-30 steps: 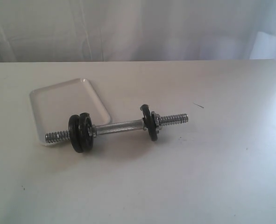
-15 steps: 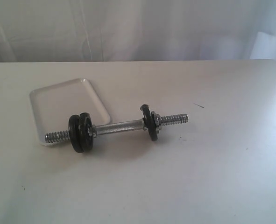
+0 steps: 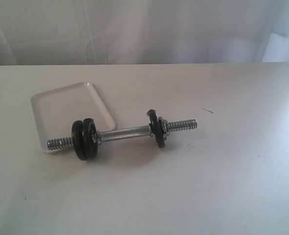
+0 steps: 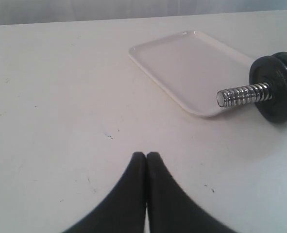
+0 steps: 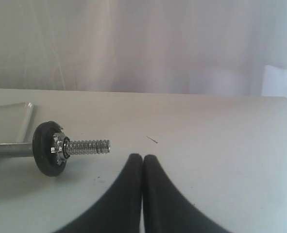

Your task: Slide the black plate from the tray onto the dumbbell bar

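Nothing moved over the last second: small round black plate sits on the left end of the short chrome dumbbell bar, glossy white rectangular tray just beyond holds none, left gripper and right gripper jaws closed, empty, so task looks done.
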